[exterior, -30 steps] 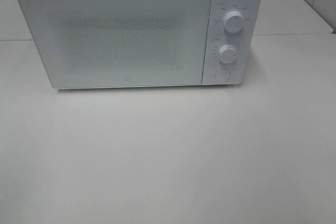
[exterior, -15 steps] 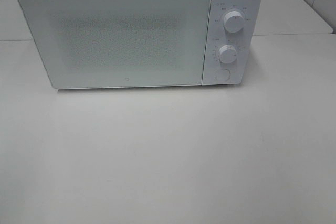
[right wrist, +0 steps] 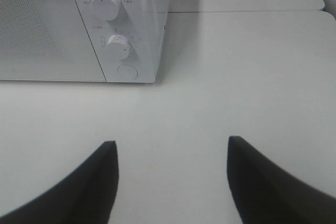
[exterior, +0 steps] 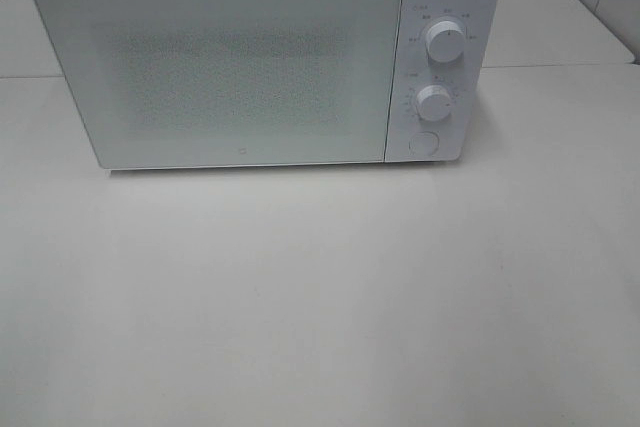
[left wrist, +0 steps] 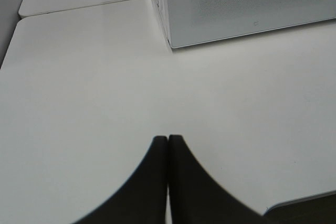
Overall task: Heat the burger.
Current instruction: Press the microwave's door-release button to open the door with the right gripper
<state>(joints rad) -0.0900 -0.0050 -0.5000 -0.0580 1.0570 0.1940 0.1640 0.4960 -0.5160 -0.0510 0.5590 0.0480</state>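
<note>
Although searching every view, cannot find the burger beside or before the microwave [exterior: 268, 59]; perhaps inside, behind shut door [exterior: 215, 72]. Note left gripper [left wrist: 167, 139] fingers together, right gripper [right wrist: 171, 141] fingers apart, both empty, before microwave. Cannot confirm heating.

Test bench (white microwave [exterior: 265, 62], bare table [exterior: 320, 297])

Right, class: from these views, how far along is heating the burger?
Done: unclear; the microwave door is shut and no burger shows anywhere, so it may be inside. In hand: nothing; the left gripper is shut and empty, the right gripper open and empty, over the table. Left: probably setting the upper dial or lower dial.
</note>
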